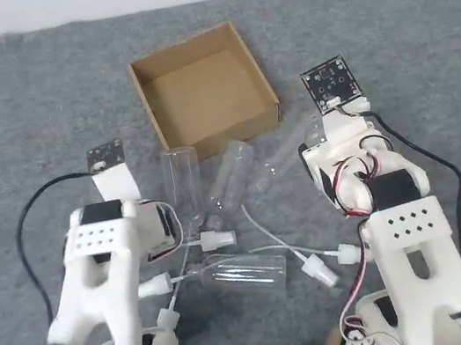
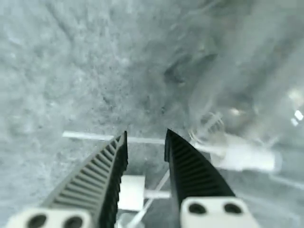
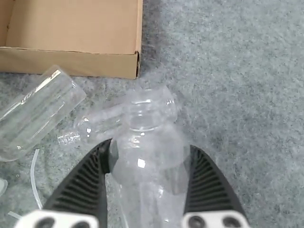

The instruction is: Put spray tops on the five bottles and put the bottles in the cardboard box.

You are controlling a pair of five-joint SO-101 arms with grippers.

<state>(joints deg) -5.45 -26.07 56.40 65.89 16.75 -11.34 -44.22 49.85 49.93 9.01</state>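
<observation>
Right end effector point(image 3: 147, 151) is clamping a clear plastic bottle point(image 3: 145, 118). Its two dark ribbed fingers point(image 3: 97, 166) are pressing on opposite sides of the bottle's shoulder, and the open neck is pointing away from the wrist.
- Held bottle is sitting just short of the open brown cardboard box point(image 3: 71, 59), apart from its near corner, with no spray top on it.
- Seen from above, this bottle point(image 1: 275, 163) is lying low over the grey carpet-like surface point(image 1: 422, 40), between the right arm and the box point(image 1: 223, 129).
- Box is standing upright at the far middle of the surface.

Left end effector point(image 2: 145, 135) is holding nothing. Its fingers are standing slightly apart, with a gap showing between the tips, and it is pointing down at the surface point(image 2: 71, 71).
- White spray top with a thin tube point(image 2: 242, 156) is lying near those tips.

Other items:
- Second clear bottle point(image 1: 182, 174) and third clear bottle point(image 1: 231, 172) are lying side by side just in front of the box, both uncapped.
- Fourth clear bottle point(image 1: 248, 269) is lying on its side between the two arms.
- Loose white spray tops point(image 1: 324, 273) are lying scattered around it.
</observation>
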